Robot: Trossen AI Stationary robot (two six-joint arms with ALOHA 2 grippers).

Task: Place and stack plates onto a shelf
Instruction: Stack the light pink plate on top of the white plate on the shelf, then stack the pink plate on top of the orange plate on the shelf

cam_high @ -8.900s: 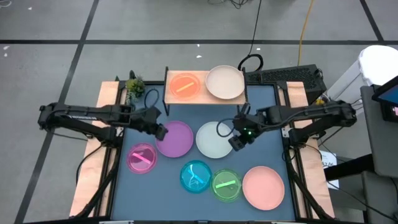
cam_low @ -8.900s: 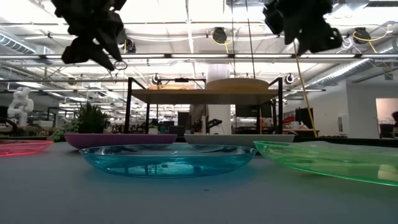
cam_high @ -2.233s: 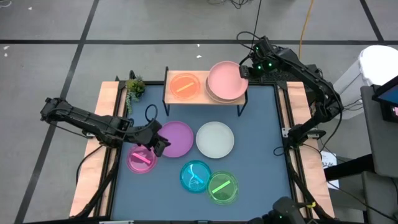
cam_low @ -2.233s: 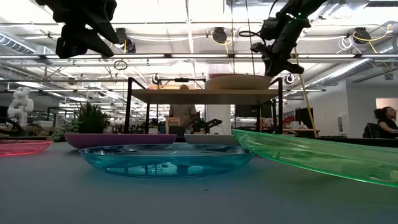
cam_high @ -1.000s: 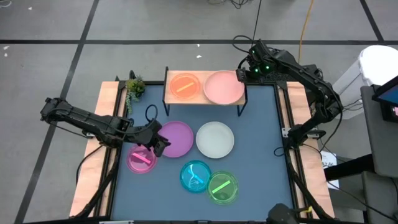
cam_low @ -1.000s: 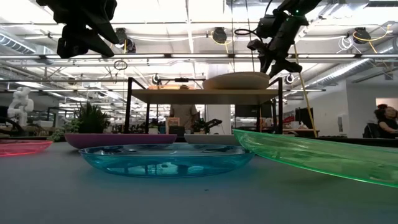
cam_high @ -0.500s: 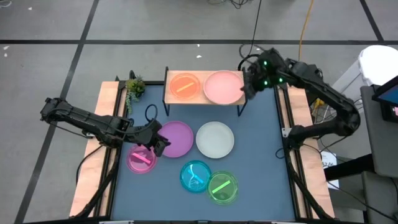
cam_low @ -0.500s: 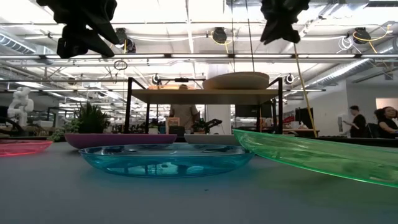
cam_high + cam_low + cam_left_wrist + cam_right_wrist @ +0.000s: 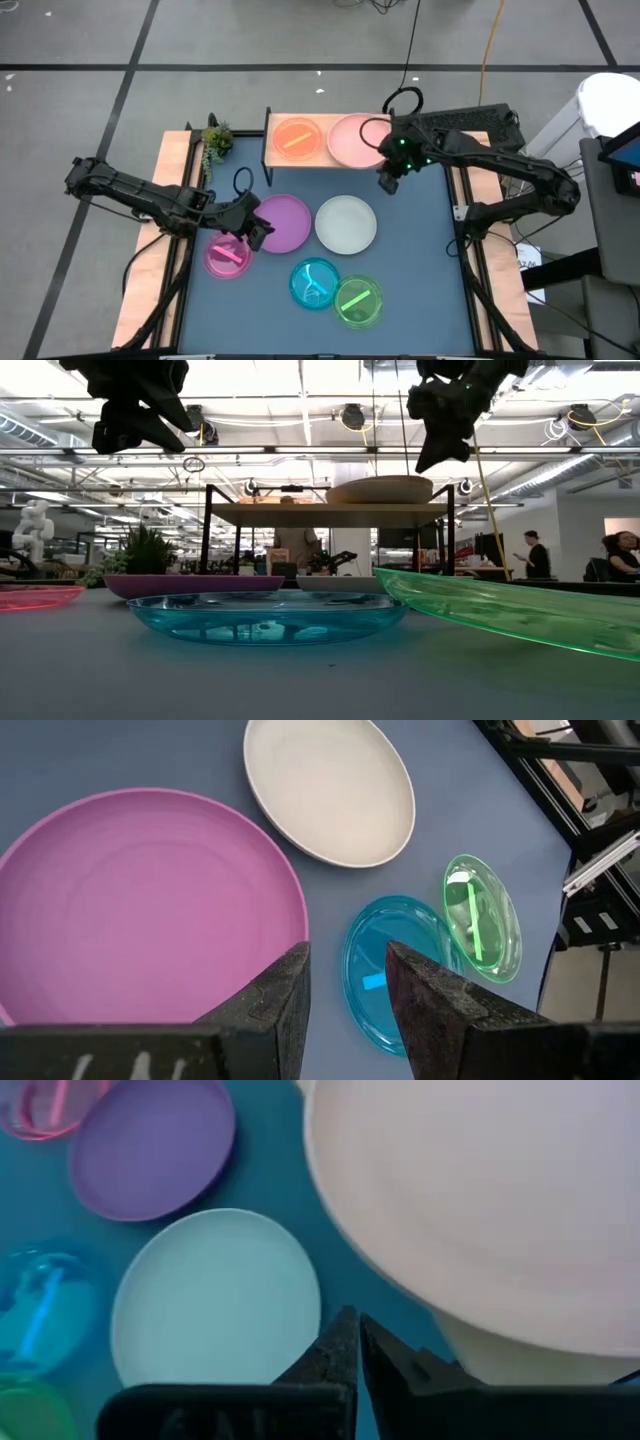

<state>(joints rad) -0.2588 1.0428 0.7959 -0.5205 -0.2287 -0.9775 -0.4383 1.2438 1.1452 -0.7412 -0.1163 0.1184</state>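
Plates are lying on the surface [image 9: 420, 300] and shelf [image 9: 275, 152], probably light, stiff and slick, best pinched at rims, with the pink plate nearest the right gripper [image 9: 386, 183], fingers closed and empty, and the left gripper [image 9: 256, 222], fingers part-open and empty, hovering over purple [image 9: 285, 222].

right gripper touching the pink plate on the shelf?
Apart. The low view shows the right gripper hanging above the pink plate with ceiling visible between; its jaws are shut on nothing.
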